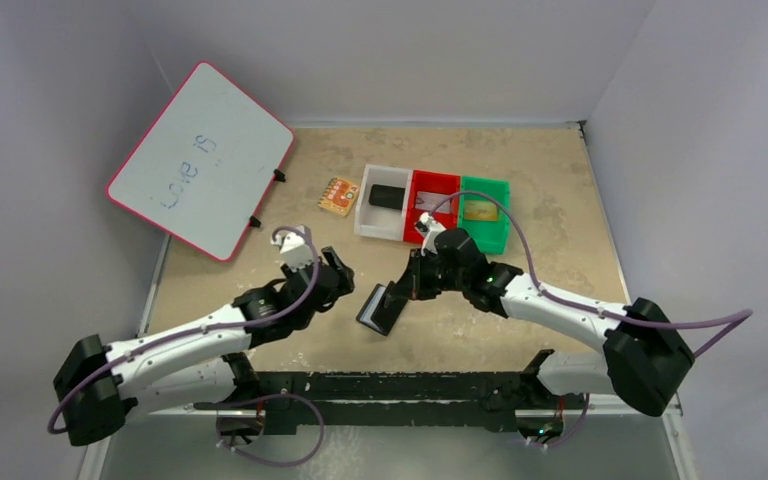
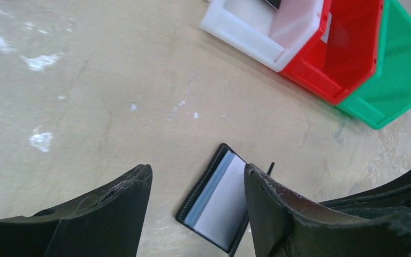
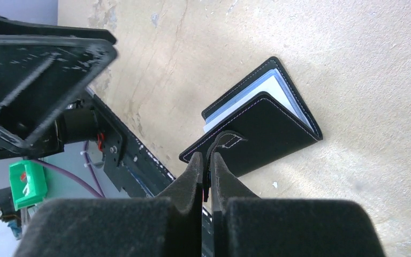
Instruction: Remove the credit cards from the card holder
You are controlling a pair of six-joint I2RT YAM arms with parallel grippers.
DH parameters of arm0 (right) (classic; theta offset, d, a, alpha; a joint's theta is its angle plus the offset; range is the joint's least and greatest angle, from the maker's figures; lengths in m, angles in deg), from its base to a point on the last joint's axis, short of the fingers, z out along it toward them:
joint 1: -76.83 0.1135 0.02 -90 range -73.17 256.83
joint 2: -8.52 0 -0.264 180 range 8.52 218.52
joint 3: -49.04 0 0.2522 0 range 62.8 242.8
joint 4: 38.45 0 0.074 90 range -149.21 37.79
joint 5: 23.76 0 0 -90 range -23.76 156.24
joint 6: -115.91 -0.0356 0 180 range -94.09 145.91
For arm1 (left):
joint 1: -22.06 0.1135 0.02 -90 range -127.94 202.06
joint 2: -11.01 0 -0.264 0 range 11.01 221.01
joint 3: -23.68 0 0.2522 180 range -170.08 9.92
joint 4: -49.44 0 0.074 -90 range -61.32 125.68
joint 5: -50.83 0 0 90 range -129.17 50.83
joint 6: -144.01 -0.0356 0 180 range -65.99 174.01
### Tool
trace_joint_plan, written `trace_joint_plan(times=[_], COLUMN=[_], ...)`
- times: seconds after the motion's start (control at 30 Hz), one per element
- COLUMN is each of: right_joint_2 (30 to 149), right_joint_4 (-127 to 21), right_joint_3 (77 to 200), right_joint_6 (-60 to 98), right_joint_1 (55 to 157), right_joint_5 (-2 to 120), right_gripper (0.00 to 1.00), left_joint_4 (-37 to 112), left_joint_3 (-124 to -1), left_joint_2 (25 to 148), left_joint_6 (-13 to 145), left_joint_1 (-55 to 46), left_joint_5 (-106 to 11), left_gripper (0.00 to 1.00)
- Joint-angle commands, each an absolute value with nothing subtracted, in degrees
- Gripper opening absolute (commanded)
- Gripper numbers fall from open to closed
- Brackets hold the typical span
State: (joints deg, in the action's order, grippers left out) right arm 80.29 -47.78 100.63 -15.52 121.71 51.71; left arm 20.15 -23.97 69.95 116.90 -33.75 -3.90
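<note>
Black pads of your right pincer (image 3: 207, 160) are clenched flat together on the short strap tab (image 3: 229, 140) of the card holder (image 3: 270, 120), and that tab is all you have hold of. The card holder hangs half folded above the table (image 3: 353, 64) between the two arms. Its outer cover is raised a little, so the pale inner faces show along the open edge; these views do not tell you whether a card sits in there. Your left pincer (image 2: 198, 170) is released, jaws spread and grasping nothing, and hovers just beside the card holder with one finger close over its edge. Farther back, a silver-grey card (image 1: 428, 203) seems to lie in the red bin (image 1: 435, 176) and a gold-tan card (image 1: 480, 211) in the green bin (image 1: 485, 182), so both look to be out already. The weak spot is the tab: lift or twist on so thin a hold and the card holder may swing, flap open, or slip free and drop. Bring the left pincer down carelessly and its finger would likely shove the cover, or pinch the whole card holder rather than anything inside it.
</note>
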Motion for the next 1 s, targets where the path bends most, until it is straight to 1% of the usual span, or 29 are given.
trace_joint_plan(times=[0.0,0.1,0.17,0.2,0.27,0.33,0.47,0.6,0.7,0.83,0.97], right_joint_2=[79.57,76.16,71.59,69.02,64.60,62.45,63.19,69.18,72.39,71.69,67.48], right_joint_4=[-44.72,-46.73,-50.09,-49.68,-48.65,-50.84,-52.36,-59.56,-65.61,-61.48,-57.59], right_joint_3=[102.08,99.49,96.61,94.00,89.92,87.23,84.89,87.07,88.65,87.78,86.82], right_joint_6=[-16.01,-19.02,-26.61,-28.69,-31.42,-32.98,-29.59,-30.86,-36.02,-38.41,-35.19], right_joint_1=[121.60,121.56,121.43,120.99,118.45,115.36,110.88,110.49,110.26,110.28,110.31], right_joint_5=[52.77,55.73,64.44,66.21,65.79,64.89,61.66,69.12,75.64,76.05,74.41], right_gripper=[0.00,0.00,0.00,0.00,0.00,0.00,0.00,0.00,0.00,0.00,0.02], left_joint_4=[11.45,10.97,12.41,13.79,16.62,20.46,24.59,26.75,28.83,32.07,34.09], left_joint_3=[-21.42,-20.34,-19.66,-19.40,-19.26,-19.16,-21.71,-25.44,-27.78,-30.04,-31.69], left_joint_2=[61.89,59.45,59.21,59.61,61.03,62.97,67.33,73.11,77.53,80.96,85.30], left_joint_6=[119.70,118.78,117.32,116.35,114.43,112.31,109.55,107.64,106.48,106.16,105.79], left_joint_1=[-33.83,-33.83,-33.83,-33.84,-33.82,-33.98,-34.36,-35.64,-36.88,-37.62,-37.66], left_joint_5=[1.80,-0.20,-2.64,-4.07,-7.68,-11.00,-13.86,-15.34,-16.96,-20.35,-23.41], left_gripper=[0.64,0.64,0.64,0.64,0.64,0.64,0.64,0.64,0.64,0.64,0.64])
